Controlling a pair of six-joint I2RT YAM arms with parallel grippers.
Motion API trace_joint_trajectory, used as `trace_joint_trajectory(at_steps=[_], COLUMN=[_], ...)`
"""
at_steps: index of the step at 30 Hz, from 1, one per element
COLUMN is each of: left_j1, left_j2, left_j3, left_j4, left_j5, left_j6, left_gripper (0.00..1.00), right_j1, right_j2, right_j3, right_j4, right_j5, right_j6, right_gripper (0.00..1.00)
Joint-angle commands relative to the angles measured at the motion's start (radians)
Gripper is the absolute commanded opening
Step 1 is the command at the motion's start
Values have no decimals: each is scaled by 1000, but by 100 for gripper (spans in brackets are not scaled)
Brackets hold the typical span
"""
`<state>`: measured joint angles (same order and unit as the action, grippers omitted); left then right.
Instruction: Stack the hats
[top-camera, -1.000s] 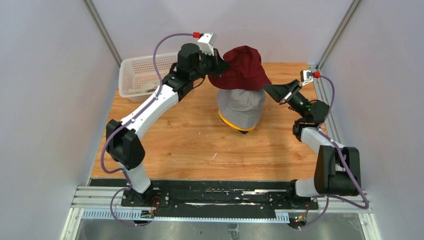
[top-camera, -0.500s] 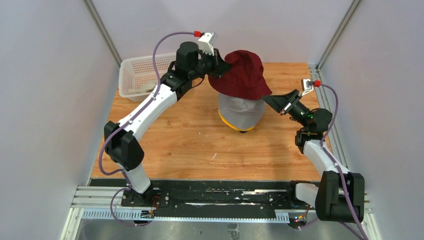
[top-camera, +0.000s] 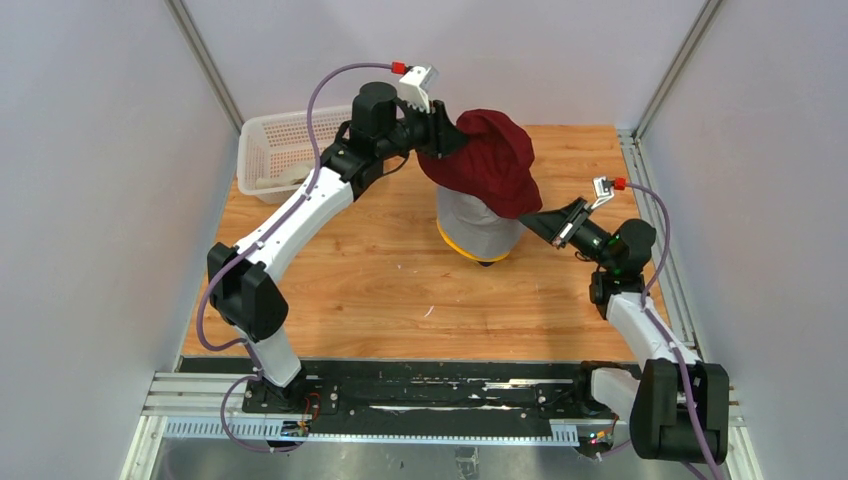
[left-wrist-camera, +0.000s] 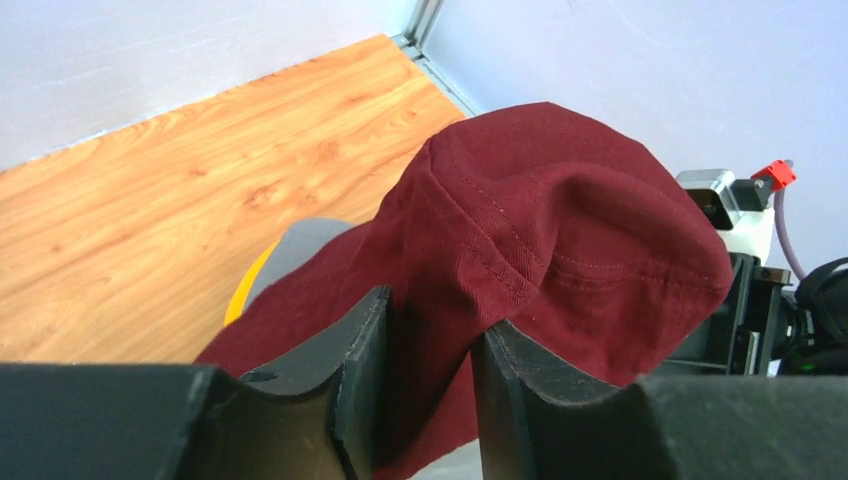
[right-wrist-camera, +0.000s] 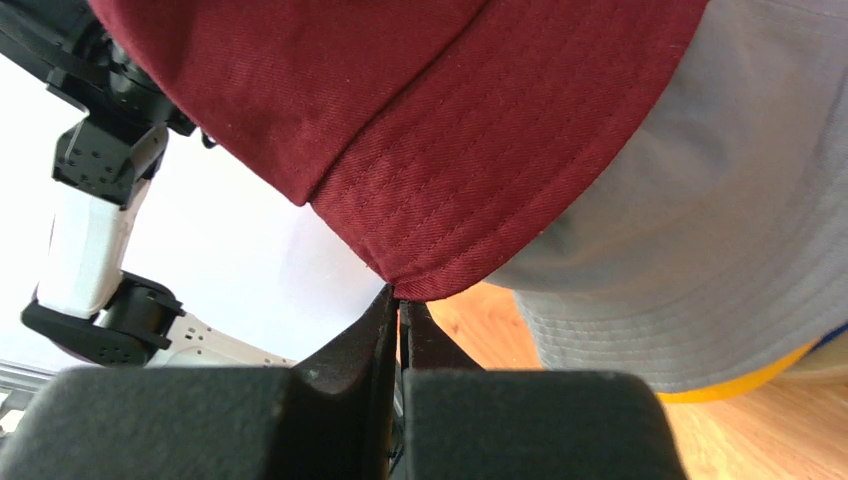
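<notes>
The dark red hat (top-camera: 487, 160) is draped tilted over the grey hat (top-camera: 476, 222), which sits on the yellow hat (top-camera: 452, 243); a navy edge (top-camera: 487, 263) peeks out below. My left gripper (top-camera: 443, 138) is opening on the red hat's far left side; fabric (left-wrist-camera: 560, 230) fills the gap between its fingers (left-wrist-camera: 357, 370). My right gripper (top-camera: 537, 220) is shut on the red brim's lower right edge (right-wrist-camera: 440, 250), beside the grey hat (right-wrist-camera: 700, 250). The beige hat (top-camera: 285, 178) lies in the basket.
The white perforated basket (top-camera: 262, 140) stands at the back left corner of the wooden table (top-camera: 380, 290). The stand under the stack is hidden by the hats. Grey walls close in the left, right and back.
My right gripper has moved down and towards the near side with the red brim, pulling the red hat lower over the grey one. My left gripper has held its place.
</notes>
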<state>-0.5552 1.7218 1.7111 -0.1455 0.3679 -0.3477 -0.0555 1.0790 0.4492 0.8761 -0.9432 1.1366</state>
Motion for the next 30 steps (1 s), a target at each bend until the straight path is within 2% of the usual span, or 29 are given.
trace_joint_trajectory(at_steps=[1, 3, 5, 10, 16, 30], left_j1=[2, 3, 3, 3, 2, 3], left_j2=[-15, -28, -42, -71, -139, -132], left_j3=[-22, -39, -51, -85, -162, -182], left_j4=[26, 33, 43, 72, 132, 182], left_j5=[34, 12, -7, -91, -190, -108], left_j6=[1, -5, -10, -54, -78, -132], left_gripper=[45, 52, 55, 57, 60, 61], right_j1=[-37, -61, -83, -107, -151, -228], right_j2=[-37, -49, -62, -71, -62, -103], right_j3=[-5, -4, 9, 66, 108, 162], right_j4=[-143, -178, -242, -383, -448, -521], right_j5=[-33, -34, -25, 13, -7, -62], right_j6=[-121, -141, -180, -272, -311, -322], right_gripper=[1, 0, 0, 0, 0, 1])
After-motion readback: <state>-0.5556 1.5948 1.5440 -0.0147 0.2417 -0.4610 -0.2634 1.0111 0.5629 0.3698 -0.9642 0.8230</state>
